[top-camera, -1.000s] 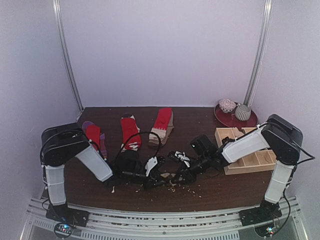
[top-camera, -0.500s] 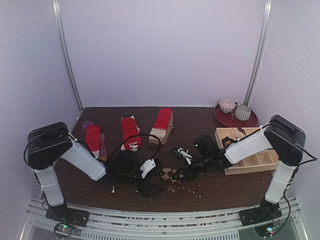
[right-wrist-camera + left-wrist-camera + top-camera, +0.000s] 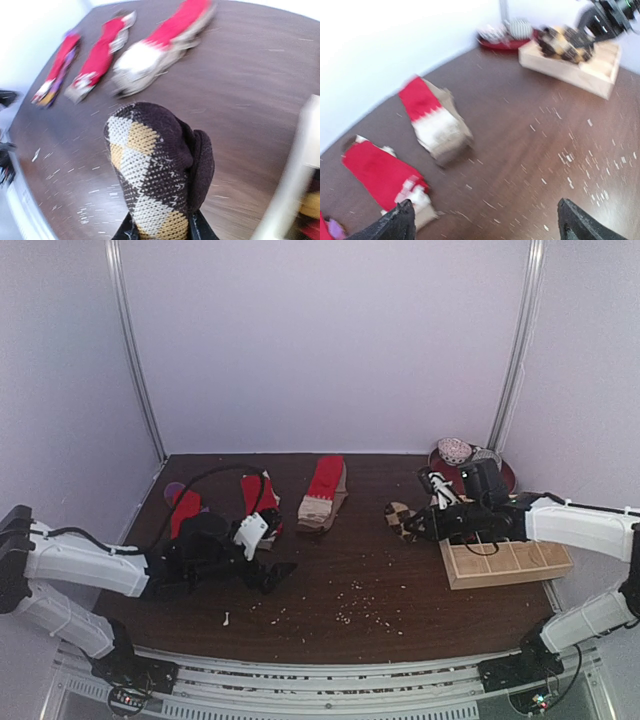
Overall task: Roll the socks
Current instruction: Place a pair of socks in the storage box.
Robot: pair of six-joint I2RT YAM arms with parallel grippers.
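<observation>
1. Fingers (image 3: 201, 231) of the right gripper (image 3: 162, 234) are clamped on the base of the argyle roll (image 3: 150, 165). The roll sticks out ahead of them as a tight bundle.
2. Seen from above, the roll hangs just beside the left end of the tray (image 3: 500, 562). The step in hand looks like stowing it in a compartment.
3. Hold the clamp firm until the roll is over a compartment. The knit is springy, and a slack hold could let the bundle open.
4. Carry it above the tray wall before lowering. A knock there could shove the tray or peel the outer fold.
5. I cannot tell which compartments are free, because the wrist view is blurred there. Choose one from the top view.
6. Let go only when the roll sits between the walls, then back straight out so the fingers do not drag it along.
7. Meanwhile the left gripper (image 3: 268, 570) stands wide open and holds nothing. It is low over the table (image 3: 400, 590), just in front of the red socks (image 3: 258, 502), which lie flat and unrolled. It should stay off them until the right arm is done.
</observation>
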